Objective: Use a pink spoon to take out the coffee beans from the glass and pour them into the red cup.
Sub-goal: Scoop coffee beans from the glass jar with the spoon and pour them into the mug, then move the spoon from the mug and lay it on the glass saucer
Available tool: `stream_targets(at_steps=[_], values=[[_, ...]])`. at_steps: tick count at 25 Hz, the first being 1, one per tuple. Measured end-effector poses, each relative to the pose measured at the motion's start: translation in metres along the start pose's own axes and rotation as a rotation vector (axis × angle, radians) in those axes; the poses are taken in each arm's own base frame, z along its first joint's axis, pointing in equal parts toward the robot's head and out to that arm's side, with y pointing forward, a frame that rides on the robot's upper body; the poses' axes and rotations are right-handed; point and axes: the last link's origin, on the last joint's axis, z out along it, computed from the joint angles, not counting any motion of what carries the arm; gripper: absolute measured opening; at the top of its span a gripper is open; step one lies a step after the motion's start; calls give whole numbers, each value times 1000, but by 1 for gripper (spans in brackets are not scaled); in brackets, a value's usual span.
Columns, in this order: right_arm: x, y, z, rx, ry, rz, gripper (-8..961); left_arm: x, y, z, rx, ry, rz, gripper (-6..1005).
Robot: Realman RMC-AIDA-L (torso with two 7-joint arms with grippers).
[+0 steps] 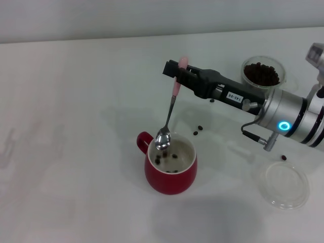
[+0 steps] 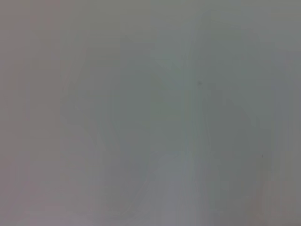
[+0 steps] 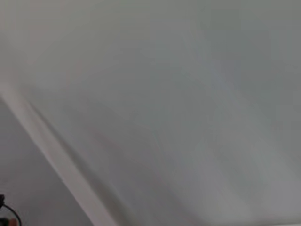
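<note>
— What does the head view give you?

— My right gripper [image 1: 178,76] has its fingers pinching the pink spoon [image 1: 169,112] by the handle, bowl hanging down just over the rim of the red cup [image 1: 170,169]. A few coffee beans [image 1: 169,163] lie inside the cup. The glass [image 1: 262,76] sits behind my arm, well stocked with beans, and a clear dish [image 1: 286,184] lies on the counter [image 1: 76,126] to my right.

— And the wrist views?

— Left wrist: only blank grey surface — my left gripper is out of sight. Right wrist: pale surface and an edge, nothing of the task.

— What might go wrong?

— Stray beans [image 1: 198,130] already lie on the counter beside the cup. I judge that if the spoon swings or tips off-centre, more will miss — and the hanging bowl could knock the rim.
</note>
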Motion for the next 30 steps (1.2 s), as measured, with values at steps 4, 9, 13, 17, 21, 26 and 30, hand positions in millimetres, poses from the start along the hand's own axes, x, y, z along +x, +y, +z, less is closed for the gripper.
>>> stream_targets(at_steps=[4,9,13,17,21,26,30], values=[[-1,1,-2,-5,-8,-9,194,0,0,0,0,0,1,579],[-2,3,-4,-18,-19,28,194,0,0,0,1,0,1,579],[-2,4,-14,-24,-44,105,195,0,-1,0,5,2,1,580],[-3,-1,-32,7,-60,217,195,0,-1,0,5,2,0,580],[-3,-3,-56,35,-83,266,196,1,-1,1,5,5,1,580],[-4,-6,-98,111,-117,254,197,1,-2,1,8,6,0,579],[-4,-8,-129,185,-125,228,197,2,-3,3,7,9,8,579]])
